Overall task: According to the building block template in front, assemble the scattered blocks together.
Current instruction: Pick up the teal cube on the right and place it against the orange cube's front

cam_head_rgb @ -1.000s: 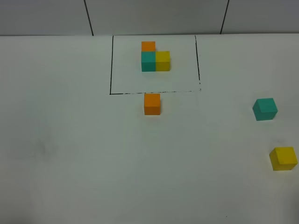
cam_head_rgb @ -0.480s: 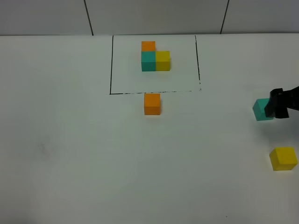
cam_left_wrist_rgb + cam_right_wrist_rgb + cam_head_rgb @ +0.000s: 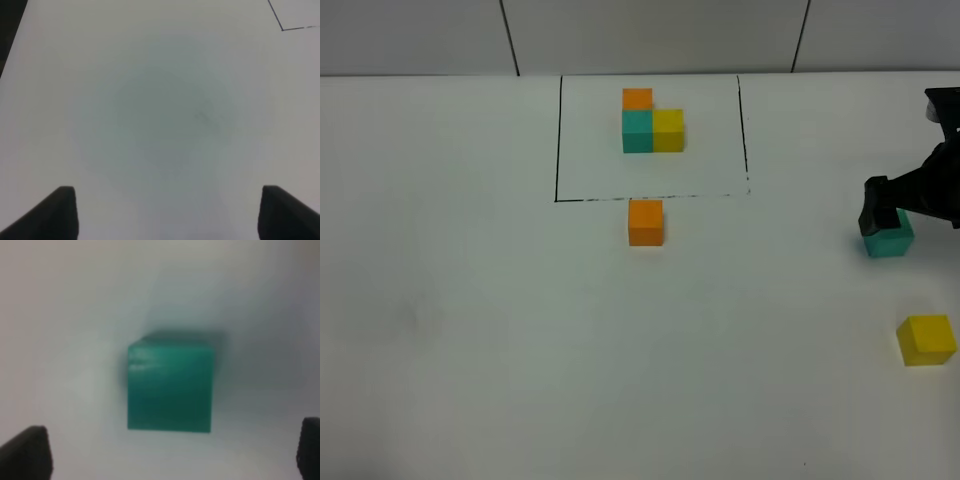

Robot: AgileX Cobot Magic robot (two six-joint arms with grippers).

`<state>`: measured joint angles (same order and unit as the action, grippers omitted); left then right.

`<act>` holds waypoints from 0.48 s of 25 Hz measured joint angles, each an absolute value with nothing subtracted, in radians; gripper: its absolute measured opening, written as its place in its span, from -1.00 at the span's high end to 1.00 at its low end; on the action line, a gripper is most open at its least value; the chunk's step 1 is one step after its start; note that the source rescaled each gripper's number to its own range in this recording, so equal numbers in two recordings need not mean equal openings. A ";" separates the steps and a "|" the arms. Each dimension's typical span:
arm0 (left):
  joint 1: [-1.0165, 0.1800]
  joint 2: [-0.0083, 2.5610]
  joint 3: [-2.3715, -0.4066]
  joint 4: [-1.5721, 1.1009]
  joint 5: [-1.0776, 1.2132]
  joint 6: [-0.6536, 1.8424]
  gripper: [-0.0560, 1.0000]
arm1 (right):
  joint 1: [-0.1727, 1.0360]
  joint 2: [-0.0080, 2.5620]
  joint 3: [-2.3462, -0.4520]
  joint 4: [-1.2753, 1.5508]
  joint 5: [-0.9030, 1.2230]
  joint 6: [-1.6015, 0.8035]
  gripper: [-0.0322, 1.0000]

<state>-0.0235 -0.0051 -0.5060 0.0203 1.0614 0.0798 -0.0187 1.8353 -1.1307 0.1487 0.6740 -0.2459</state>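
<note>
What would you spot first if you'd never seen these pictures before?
Bright cubes on a plain white table catch the eye. The black right gripper hangs open over a teal cube near the right edge, with a yellow cube closer to the front. At the back, an orange, teal and yellow trio sits inside a black drawn rectangle, and a lone orange cube lies just outside its front line.

High view from above, looking down on the table [image 3: 470, 350]. Left wrist view, near, facing bare table ahead of the jaws, frame [image 3: 282, 28] corner far beyond. Right wrist view, very close, blurred, teal cube [image 3: 170, 387] between the jaws; same cube in high view.
</note>
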 joint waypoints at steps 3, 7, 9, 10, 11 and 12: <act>-0.023 -0.005 -0.506 0.020 1.061 0.080 -0.63 | 0.004 1.879 -1.148 0.135 0.641 -0.230 -0.97; -0.023 -0.005 -0.506 0.020 1.061 0.080 -0.63 | 0.014 1.940 -1.165 0.126 0.613 -0.215 -0.87; -0.023 -0.005 -0.506 0.020 1.061 0.080 -0.63 | 0.014 1.967 -1.176 0.124 0.613 -0.208 -0.78; -0.023 -0.005 -0.506 0.020 1.061 0.080 -0.63 | 0.014 1.981 -1.184 0.123 0.614 -0.200 -0.71; -0.023 -0.005 -0.506 0.020 1.061 0.080 -0.63 | 0.014 1.990 -1.189 0.117 0.614 -0.188 -0.58; -0.023 -0.005 -0.506 0.020 1.061 0.080 -0.63 | 0.014 1.997 -1.192 0.113 0.615 -0.171 -0.40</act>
<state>-0.0235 -0.0051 -0.5060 0.0203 1.0614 0.0798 0.0145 1.9970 -1.1921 0.1127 0.6152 -0.1707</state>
